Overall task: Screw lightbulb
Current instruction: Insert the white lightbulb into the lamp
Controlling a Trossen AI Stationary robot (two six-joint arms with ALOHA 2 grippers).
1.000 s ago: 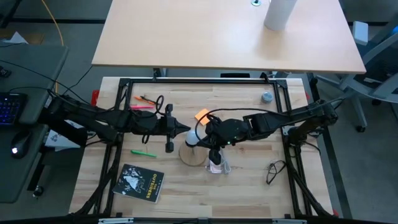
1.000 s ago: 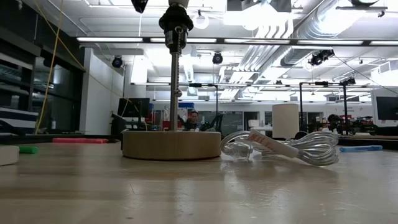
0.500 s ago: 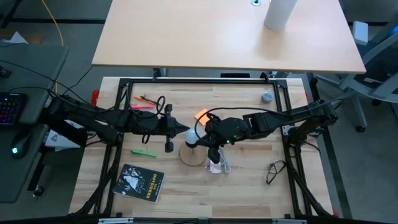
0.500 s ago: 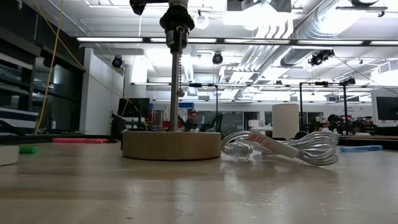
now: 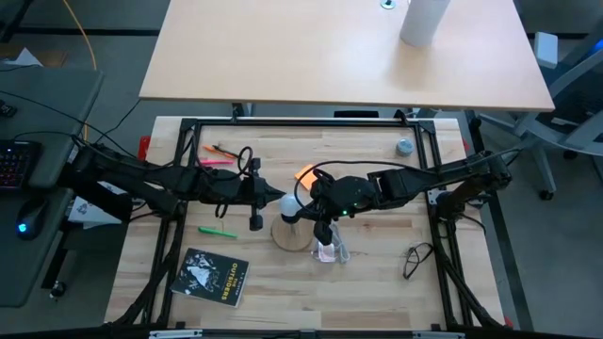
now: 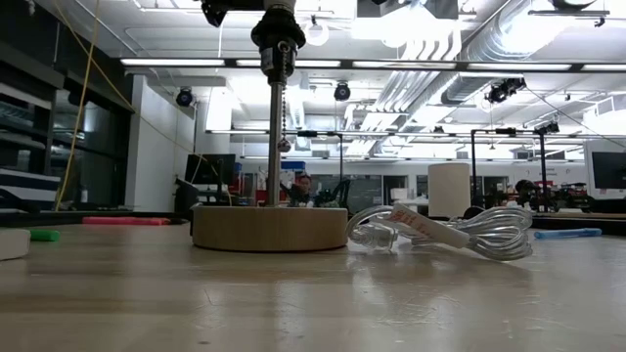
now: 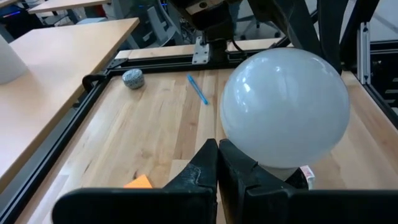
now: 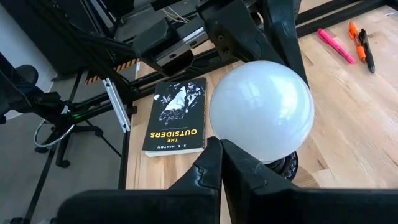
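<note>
The white frosted globe lightbulb (image 5: 290, 208) sits in a black socket (image 8: 286, 165) on top of a thin metal pole (image 6: 277, 137). The pole stands on a tan round wooden disc (image 6: 269, 227). My left gripper (image 5: 275, 200) comes level from the table's left and is shut, its tips at the bulb's lower side (image 7: 216, 149). My right gripper (image 5: 308, 203) comes from the table's right and is shut, its tips at the bulb's lower side (image 8: 219, 146). The bulb's threaded base is hidden in the socket. My left gripper has its shut fingertips (image 7: 233, 155) against the globe's lower side (image 7: 267, 163), near its neck, coming level from the table's left. The bulb stands upright in the socket. My right gripper has its shut fingertips (image 8: 239, 155) against the globe's lower side (image 8: 261, 160), just above the socket, from the table's right.
A see-through packet with a coiled cord (image 5: 330, 250) lies beside the disc. An orange note (image 5: 304, 175) lies behind it. A book (image 5: 213, 276), a green marker (image 5: 217, 231), pink and orange markers (image 5: 219, 154), glasses (image 5: 415, 256) and a small grey object (image 5: 404, 147) lie around.
</note>
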